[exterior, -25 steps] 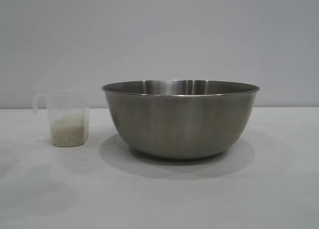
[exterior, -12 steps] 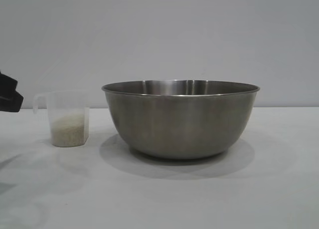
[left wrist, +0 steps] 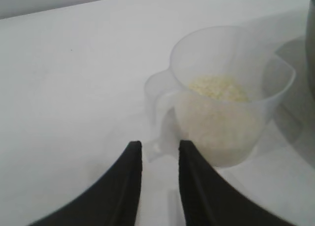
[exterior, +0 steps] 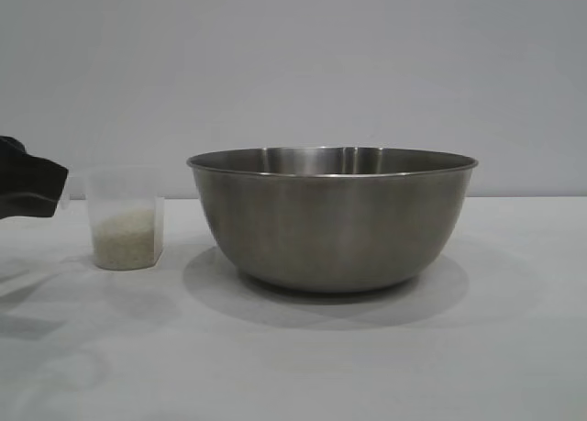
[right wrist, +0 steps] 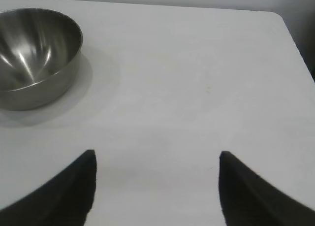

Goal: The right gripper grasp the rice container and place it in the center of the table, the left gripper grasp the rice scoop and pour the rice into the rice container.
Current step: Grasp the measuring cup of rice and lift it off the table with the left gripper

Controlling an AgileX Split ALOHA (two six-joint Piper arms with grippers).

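We see a white table (exterior: 514, 348) filling the scene, and on it, about in the middle of the exterior view, the bowl (exterior: 332, 219), a big steel one sitting upright and empty as far as the right wrist view lets us look into it. Left of the bowl, near it but apart, stands the scoop (exterior: 126, 217), a clear plastic cup, upright on the table, with its loop handle on the side turned away from the bowl. The rice (exterior: 127, 238) lies in the bottom of the scoop, a pale heap that fills roughly the lower part. The left gripper (left wrist: 160, 152) comes in at the left edge of the exterior view, level with the scoop's rim and just beside it; in its own wrist view we find its two black fingers standing narrow, with only a small gap, their tips at either side of the handle, and we cannot tell whether they press on it. The right gripper (right wrist: 157, 157) hovers over bare table to the right, well apart from the bowl, its fingers spread wide and holding nothing.
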